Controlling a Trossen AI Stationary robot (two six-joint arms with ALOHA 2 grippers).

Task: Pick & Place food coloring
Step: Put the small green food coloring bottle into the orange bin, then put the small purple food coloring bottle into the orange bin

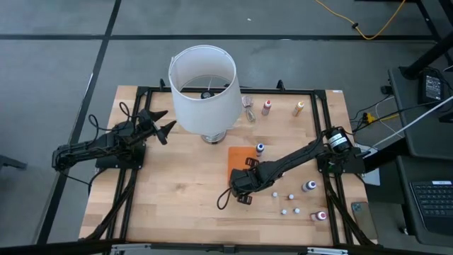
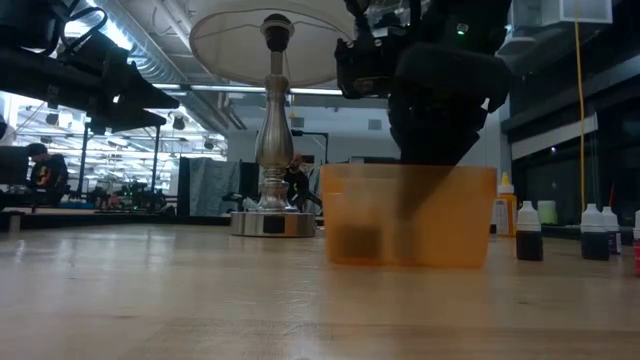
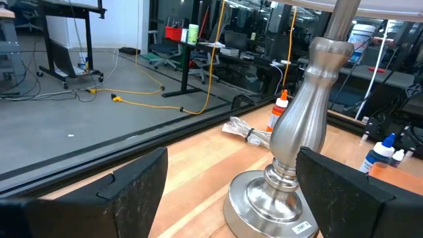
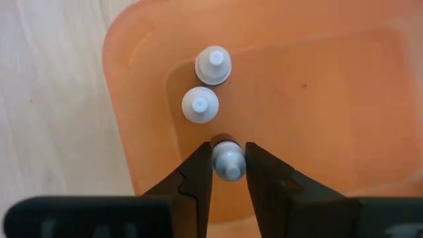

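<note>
My right gripper [image 1: 243, 185] reaches over the near end of the deep orange bin [image 1: 237, 157] and is shut on a tiny white-capped food coloring bottle [image 4: 228, 162]. Two more white-capped bottles [image 4: 213, 65] [image 4: 199, 104] stand in the bin. Other bottles stand on the table: a blue one [image 1: 260, 148], a purple one [image 1: 309, 186], a red one [image 1: 322, 215], several tiny white ones [image 1: 284, 211], and a pink-red one [image 1: 267, 107] and an orange one [image 1: 299, 108] at the far side. My left gripper [image 1: 161, 127] is open and empty at the table's left, facing the lamp. My right gripper pinches the tiny bottle between its two fingers [image 4: 198, 173], just below the white cap [image 4: 229, 158]. The fingers come from above, pointing down into the bin. The bottle stands upright in the hold. Whether its bottom rests on the bin floor, I cannot tell.
A lamp with a big white shade [image 1: 204, 85] and a metal foot [image 3: 277, 198] stands at the far middle of the table, just in front of my left gripper. A clear wrapper [image 1: 249, 108] lies beside it. A black frame [image 1: 318, 92] runs along the table's edges.
</note>
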